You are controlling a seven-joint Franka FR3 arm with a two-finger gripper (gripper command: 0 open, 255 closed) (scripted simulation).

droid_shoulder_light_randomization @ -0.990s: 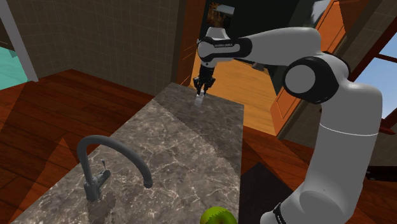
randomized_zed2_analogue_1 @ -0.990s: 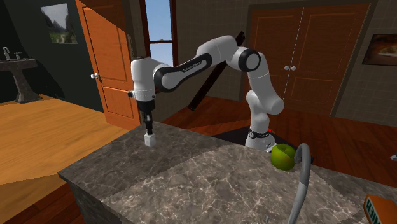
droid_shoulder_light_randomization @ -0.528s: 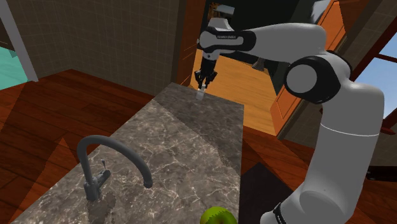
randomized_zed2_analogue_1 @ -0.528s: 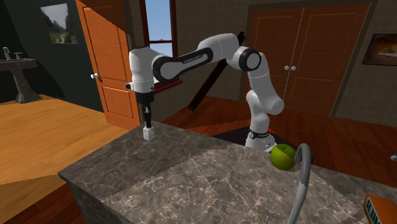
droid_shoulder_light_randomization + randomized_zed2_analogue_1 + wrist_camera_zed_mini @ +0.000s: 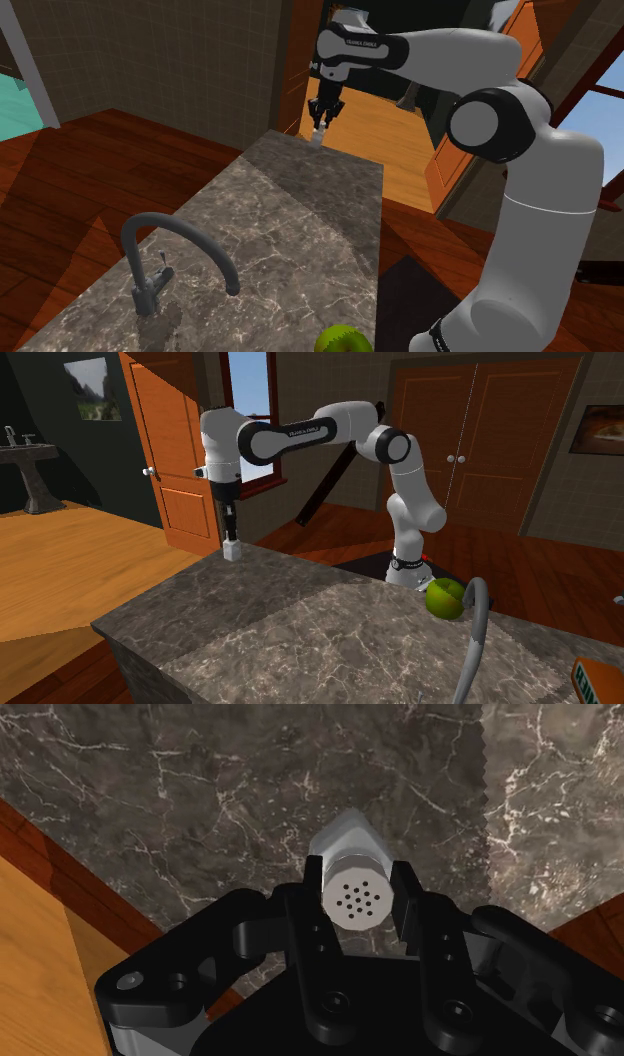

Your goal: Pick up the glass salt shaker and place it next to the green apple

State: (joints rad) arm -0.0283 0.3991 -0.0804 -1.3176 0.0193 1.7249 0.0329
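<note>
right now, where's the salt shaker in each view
Shoulder view: salt shaker upper middle, above the marble counter's far end.
Second exterior view: salt shaker left of centre, above the counter's far corner.
Wrist view: salt shaker clasped between the jaws, holed cap towards the camera.
Shared landmark: the marble counter beneath it.

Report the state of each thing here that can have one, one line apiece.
salt shaker: upright, clasped by the pincer, lifted off the countertop
pincer: shut on the salt shaker
green apple: resting on the countertop, untouched
faucet: no water running
double doors: shut
</note>
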